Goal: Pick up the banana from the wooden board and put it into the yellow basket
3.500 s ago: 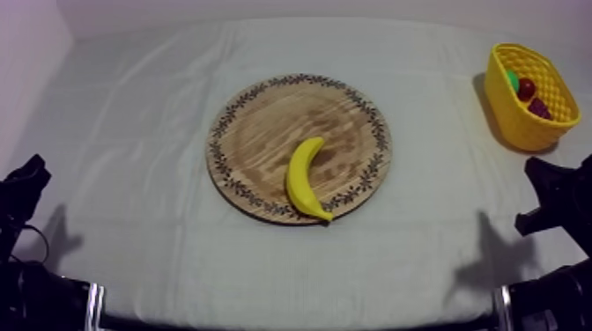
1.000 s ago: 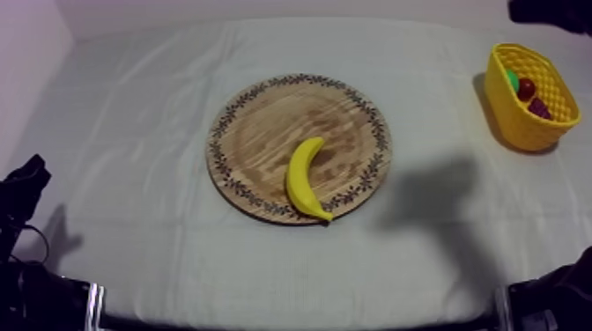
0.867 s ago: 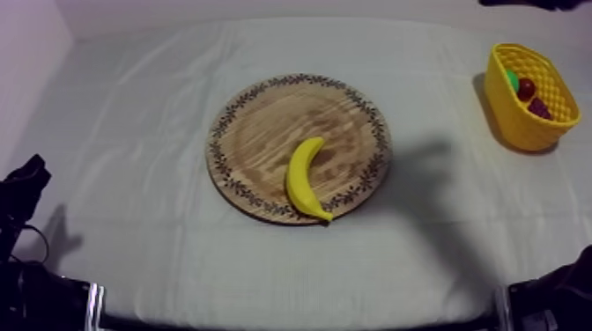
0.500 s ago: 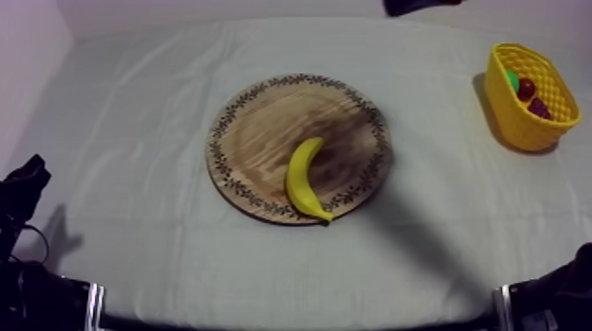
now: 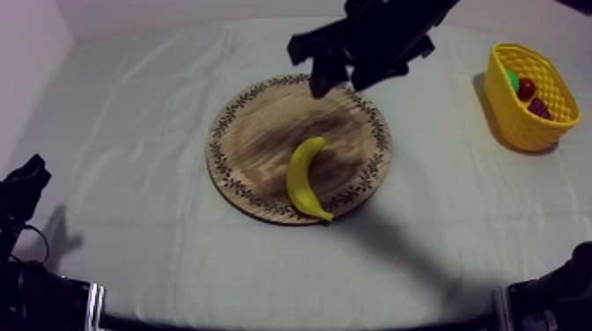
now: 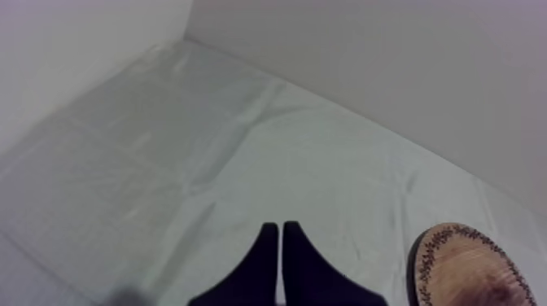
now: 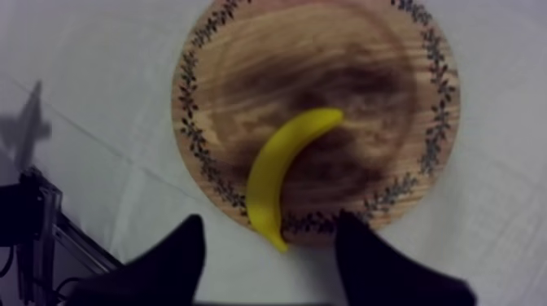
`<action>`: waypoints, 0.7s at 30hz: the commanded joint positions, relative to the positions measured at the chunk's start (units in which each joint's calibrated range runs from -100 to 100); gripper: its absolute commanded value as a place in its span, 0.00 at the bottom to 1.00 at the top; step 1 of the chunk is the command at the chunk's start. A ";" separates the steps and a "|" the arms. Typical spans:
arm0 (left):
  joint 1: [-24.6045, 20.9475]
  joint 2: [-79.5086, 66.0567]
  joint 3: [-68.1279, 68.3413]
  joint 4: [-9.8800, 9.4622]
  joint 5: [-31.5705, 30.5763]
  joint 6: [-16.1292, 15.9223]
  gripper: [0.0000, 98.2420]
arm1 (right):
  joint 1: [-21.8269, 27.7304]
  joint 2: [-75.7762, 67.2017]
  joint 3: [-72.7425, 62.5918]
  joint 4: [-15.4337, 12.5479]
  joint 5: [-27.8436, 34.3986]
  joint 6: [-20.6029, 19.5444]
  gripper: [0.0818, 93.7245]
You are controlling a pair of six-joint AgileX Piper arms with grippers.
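The yellow banana (image 5: 304, 179) lies curved on the near right part of the round wooden board (image 5: 255, 132). My right gripper (image 5: 344, 81) hangs above the board's far rim, open, with nothing between its fingers. In the right wrist view its fingers (image 7: 175, 260) stand wide apart above the board (image 7: 326, 81), the banana (image 7: 285, 167) just beyond them. The yellow basket (image 5: 506, 110) stands at the far right. My left gripper (image 5: 22, 189) rests at the near left; in the left wrist view its fingers (image 6: 269, 252) lie together as a narrow wedge, shut on nothing.
Inside the basket lie a small red fruit (image 5: 527, 88), something green (image 5: 513, 81) and a dark bunch of grapes (image 5: 539, 108). The board's rim (image 6: 472, 268) shows beside my left gripper. The right arm's shadow falls across the board and the cloth.
My right arm has swung in from the far right edge, leftward and up, to above the board's far rim. Its shadow has moved onto the board. The banana and left arm have not moved.
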 commanded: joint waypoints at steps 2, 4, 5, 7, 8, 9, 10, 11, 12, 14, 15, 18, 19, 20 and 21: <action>-0.01 0.04 0.00 -0.02 0.00 -0.01 0.00 | -0.39 1.99 1.42 0.19 -0.05 -0.72 0.73; -0.01 0.04 0.00 -0.02 0.00 -0.01 0.00 | -0.77 3.48 1.92 0.19 -0.38 -1.20 0.76; -0.01 0.04 0.00 -0.02 0.00 -0.01 0.00 | -0.98 4.29 2.09 0.19 -0.64 -1.43 0.77; -0.01 0.04 0.00 -0.02 0.00 -0.01 0.00 | -1.43 5.98 2.22 0.12 -1.19 -1.93 0.78; -0.01 0.04 0.00 -0.02 0.00 -0.01 0.00 | -1.67 6.93 2.14 0.05 -1.43 -2.19 0.79; -0.01 0.04 0.00 -0.02 0.00 -0.01 0.00 | -1.92 7.95 1.94 -0.04 -1.62 -2.46 0.79; -0.01 0.04 0.00 -0.02 0.00 -0.01 0.00 | -2.20 9.04 1.57 -0.13 -1.78 -2.75 0.79; -0.01 0.04 0.00 -0.02 0.00 -0.01 0.00 | -2.43 10.14 1.11 -0.21 -1.89 -3.09 0.79; -0.01 0.04 0.00 -0.02 0.00 -0.01 0.00 | -2.67 11.31 0.56 -0.29 -1.96 -3.44 0.79; -0.01 0.04 0.00 -0.02 0.00 -0.01 0.00 | -3.05 13.72 -0.79 -0.49 -2.10 -4.19 0.78; -0.01 0.04 0.00 -0.02 0.00 -0.01 0.00 | -3.19 14.94 -1.54 -0.57 -2.13 -4.57 0.78; -0.01 0.04 0.00 -0.02 0.00 -0.01 0.00 | -3.46 18.66 -3.82 -0.68 -2.13 -5.91 0.76; -0.01 0.04 0.00 -0.02 0.00 -0.01 0.00 | -3.48 19.90 -4.63 -0.69 -2.06 -6.34 0.76; -0.01 0.04 0.00 -0.02 0.00 -0.01 0.00 | -3.47 21.13 -5.43 -0.75 -1.96 -6.72 0.75; -0.01 0.04 0.00 -0.02 0.00 -0.01 0.00 | -3.44 22.32 -6.22 -0.83 -1.87 -7.04 0.75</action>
